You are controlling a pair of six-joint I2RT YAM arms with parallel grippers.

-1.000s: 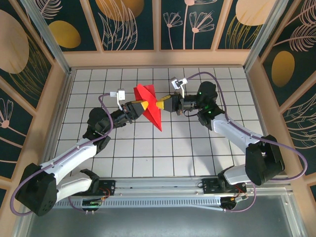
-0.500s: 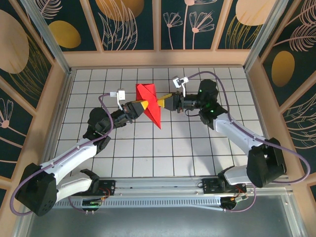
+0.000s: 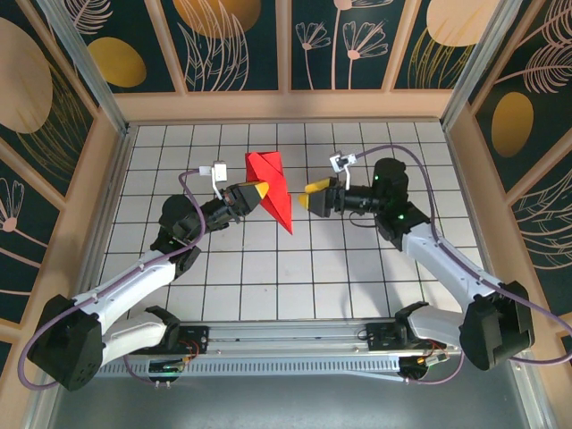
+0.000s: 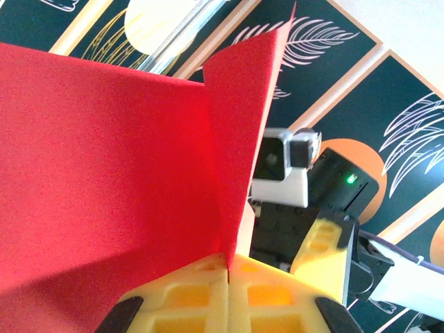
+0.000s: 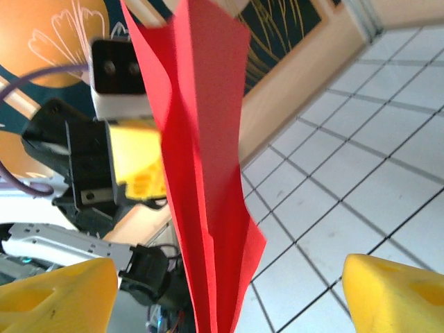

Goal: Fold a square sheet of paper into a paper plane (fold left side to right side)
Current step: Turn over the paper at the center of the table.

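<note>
Paper plane (image 3: 271, 183) is held up over the tiled counter (image 3: 268, 268), in its middle-far part, with the nose pointing near. Left fingers (image 3: 255, 190) are pressed together on its fold from the left. Right fingers (image 3: 315, 188) stand spread just right of it, not touching. Folding looks nearly finished; next, I think, the right fingers must take a wing gently.

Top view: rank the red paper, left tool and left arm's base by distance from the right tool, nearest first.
1. Red paper, just left of the right tool.
2. Left tool, beyond the paper, gripping it.
3. Left arm's base, near edge.
</note>
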